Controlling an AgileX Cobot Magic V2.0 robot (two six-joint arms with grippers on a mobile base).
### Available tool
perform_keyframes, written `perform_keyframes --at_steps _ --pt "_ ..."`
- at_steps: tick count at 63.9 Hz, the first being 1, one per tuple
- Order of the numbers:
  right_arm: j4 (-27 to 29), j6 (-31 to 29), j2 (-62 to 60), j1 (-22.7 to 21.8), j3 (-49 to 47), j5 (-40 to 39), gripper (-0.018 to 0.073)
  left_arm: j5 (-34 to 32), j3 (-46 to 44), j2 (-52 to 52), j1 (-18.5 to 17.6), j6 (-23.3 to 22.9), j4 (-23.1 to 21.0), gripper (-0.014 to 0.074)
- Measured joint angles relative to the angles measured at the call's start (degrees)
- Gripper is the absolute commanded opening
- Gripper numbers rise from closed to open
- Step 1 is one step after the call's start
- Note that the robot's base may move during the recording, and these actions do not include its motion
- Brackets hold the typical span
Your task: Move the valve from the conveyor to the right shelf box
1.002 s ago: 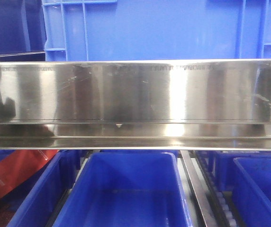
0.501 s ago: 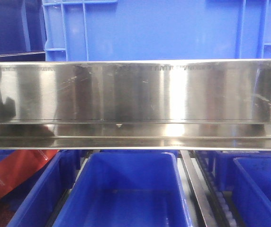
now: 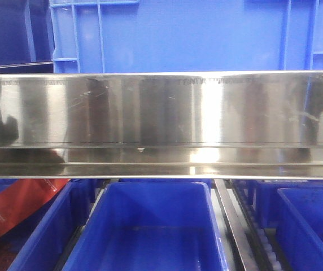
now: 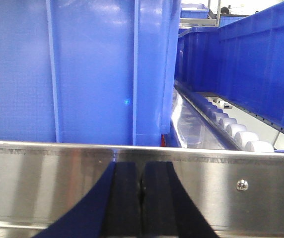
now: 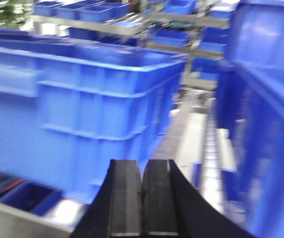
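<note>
My left jaws [image 4: 142,201] are clenched, the two black pads pressed flat together with nothing between them, and they sit just before a brushed steel rail [image 4: 47,183] that runs the whole width of the left wrist view. Straight beyond that rail a tall blue crate [image 4: 82,69] stands close, its ribbed wall filling the space ahead and to the left of these jaws. To their right a narrow lane opens, with a row of white rollers [image 4: 236,134] running away between the crate's corner and a second blue bin wall [image 4: 261,64]. In the front view the same kind of steel rail [image 3: 161,121] crosses as a wide bright band, with a large blue crate [image 3: 190,34] above it and, below it, a red strip [image 3: 14,212] at far left, an open blue box [image 3: 150,237] in the middle and another blue box [image 3: 314,226] at the right edge, parted by a dark metal runner [image 3: 232,226]. My right jaws [image 5: 142,198] are clenched as well, pads touching and gripping nothing; their view is blurred. Left of them stands a big blue crate [image 5: 82,109], right of them another blue wall [image 5: 266,124], and between these a pale lane [image 5: 196,134] leads ahead. I see no valve in any view, so I cannot tell where the valve lies relative to either jaws.
</note>
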Motion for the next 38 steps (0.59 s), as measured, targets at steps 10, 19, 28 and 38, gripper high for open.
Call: perform_keyframes --at_steps 10,19,28,38 --pt "-3.26 5.56 -2.42 -7.01 3.18 -1.08 -0.0155 0.00 0.00 0.00 0.00 0.00 0.00 -0.0111" --pt "-3.55 6.53 -6.27 -11.69 8.25 -3.52 -0.0155 0.00 0.00 0.00 0.00 0.00 0.00 -0.0111" --pt "-2.62 6.82 -9.75 -13.85 15.26 -6.82 -0.0155 0.00 0.00 0.00 0.00 0.00 0.00 -0.0111" --pt "-2.41 6.82 -11.47 -14.24 21.65 -10.16 -0.0155 0.00 0.00 0.00 0.00 0.00 0.00 -0.0111"
